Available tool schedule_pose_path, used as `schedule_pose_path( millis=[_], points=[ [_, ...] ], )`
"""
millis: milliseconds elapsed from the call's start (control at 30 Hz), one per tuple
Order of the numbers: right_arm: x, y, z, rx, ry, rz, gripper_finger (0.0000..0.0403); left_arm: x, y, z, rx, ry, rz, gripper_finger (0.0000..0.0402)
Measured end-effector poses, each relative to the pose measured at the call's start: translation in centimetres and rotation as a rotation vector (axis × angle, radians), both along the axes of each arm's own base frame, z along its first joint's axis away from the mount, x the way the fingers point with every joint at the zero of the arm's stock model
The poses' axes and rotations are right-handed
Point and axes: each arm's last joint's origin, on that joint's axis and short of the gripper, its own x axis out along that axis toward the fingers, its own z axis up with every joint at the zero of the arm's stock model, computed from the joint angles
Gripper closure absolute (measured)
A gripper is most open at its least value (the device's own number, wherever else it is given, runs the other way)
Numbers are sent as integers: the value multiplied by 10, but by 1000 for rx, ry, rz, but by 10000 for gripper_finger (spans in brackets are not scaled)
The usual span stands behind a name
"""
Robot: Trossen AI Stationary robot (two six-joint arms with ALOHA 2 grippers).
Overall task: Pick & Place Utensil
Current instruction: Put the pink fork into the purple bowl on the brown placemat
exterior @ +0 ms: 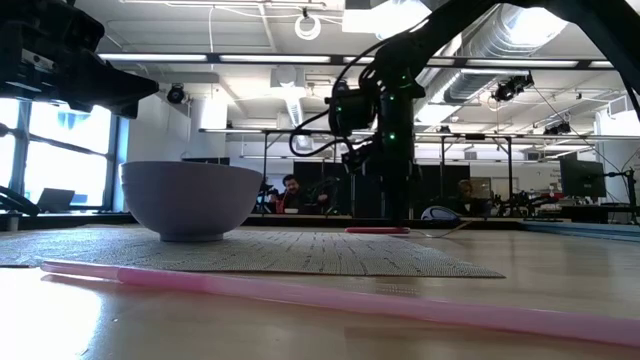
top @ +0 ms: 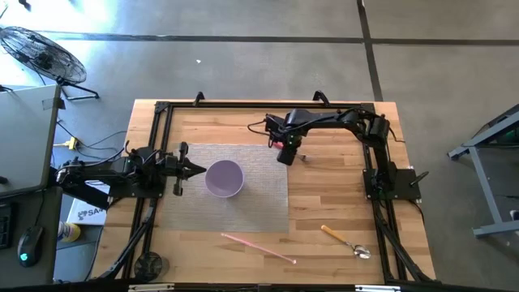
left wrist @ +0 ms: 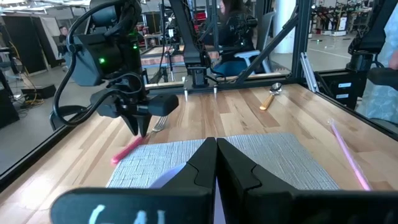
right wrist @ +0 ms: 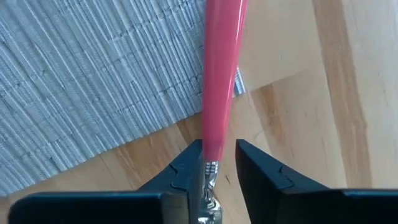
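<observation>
You are still early in the task: nothing has been placed, and the pick itself is not finished. The right gripper sits just right of centre in the upper half of the high view, lowered at the far right corner of the woven placemat. Under it lies the pink-handled fork, flat on the tabletop, its handle reaching over the mat's corner and its metal end out on the bare wood.

In the right wrist view the fork runs straight down the middle of the frame and passes between the two dark fingers. They stand slightly apart, one on each side where the pink handle meets the metal neck. The one on the frame's left seems to touch the fork, while a sliver of wood shows beside the other. So I judge the grip not yet closed and the fork not lifted.

The left gripper waits at the left of the high view, pointing at the lavender bowl in the centre; its fingers are pressed together on nothing.

Closing, lifting and carrying the fork remain for you, likely toward the bowl.
</observation>
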Motion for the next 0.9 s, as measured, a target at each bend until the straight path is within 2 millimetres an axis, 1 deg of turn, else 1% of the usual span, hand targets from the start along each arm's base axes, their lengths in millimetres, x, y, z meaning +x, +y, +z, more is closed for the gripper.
schedule_pose_path(
  millis=[200,333,467,567,667,900],
  points=[
    [-1,1,0,27,0,-55,286,0,0,0,0,0,0,400],
    [-1,0,0,33,-7,-108,280,0,0,0,0,0,0,400],
    [-1,-1,0,34,-12,-154,282,0,0,0,0,0,1,400],
    [0,-4,-6,46,-17,-160,286,0,0,0,0,1,0,400],
    [2,-5,-15,62,-1,-161,291,0,0,0,0,0,1,400],
    [5,-5,-17,35,-5,-138,313,0,0,0,0,1,0,400]
  ],
)
